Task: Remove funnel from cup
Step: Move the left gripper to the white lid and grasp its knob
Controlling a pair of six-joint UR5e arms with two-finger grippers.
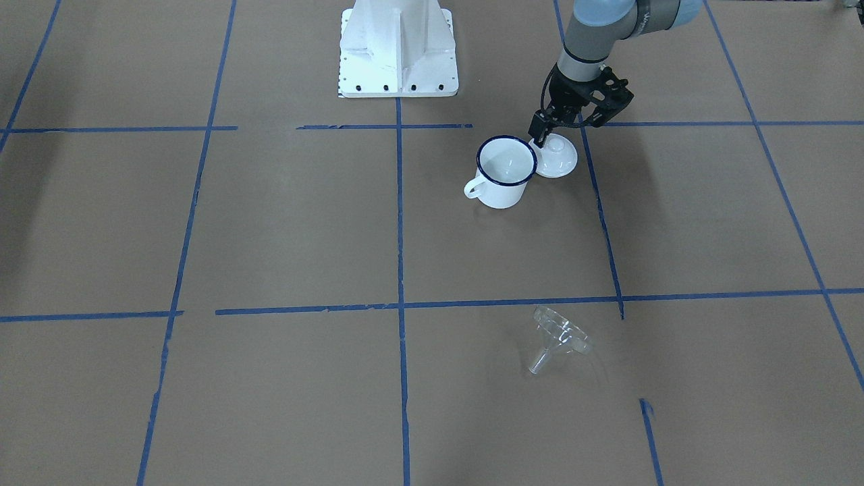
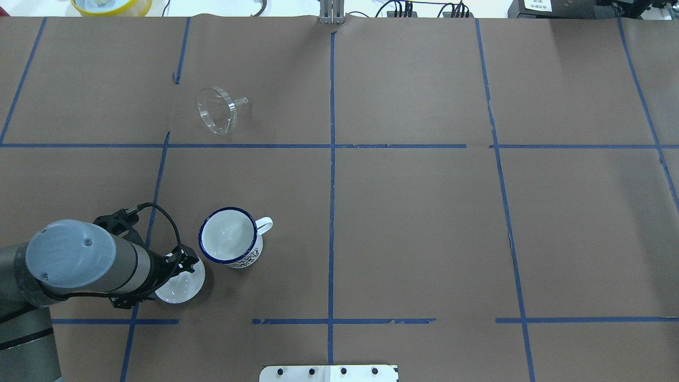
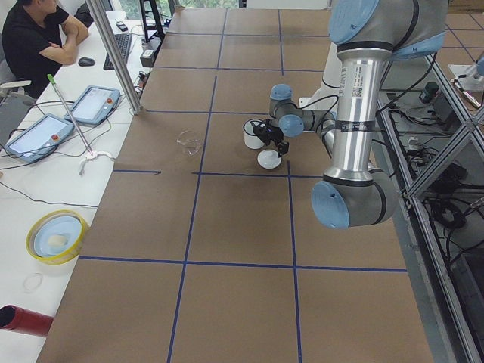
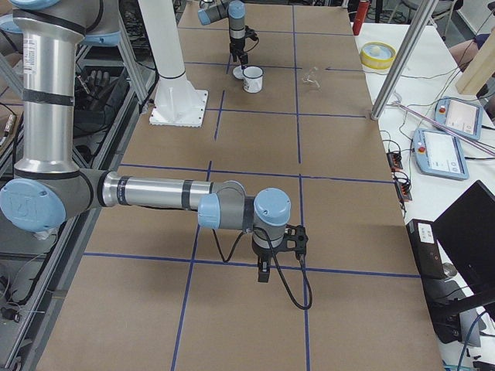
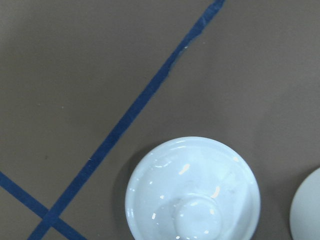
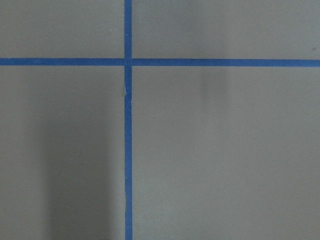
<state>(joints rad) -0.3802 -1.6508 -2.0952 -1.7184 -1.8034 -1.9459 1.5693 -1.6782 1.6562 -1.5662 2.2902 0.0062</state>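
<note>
The clear funnel [image 1: 560, 337] lies on its side on the brown table, far from the cup; it also shows in the overhead view [image 2: 217, 110]. The white mug with the dark blue rim [image 1: 503, 172] stands upright with nothing in it [image 2: 231, 241]. My left gripper [image 1: 543, 135] hovers just above a round white knobbed lid [image 1: 559, 158] right beside the mug, and it looks open and empty [image 2: 183, 261]. The left wrist view shows that lid [image 5: 192, 192] from above. My right gripper [image 4: 263, 270] hangs over bare table far from both; it is open.
The robot's white base plate [image 1: 398, 54] stands at the table's near edge. Blue tape lines [image 2: 332, 159] cross the brown table. A yellow bowl [image 3: 57, 236] and tablets lie on the side bench, and a seated person [image 3: 34, 34] is there.
</note>
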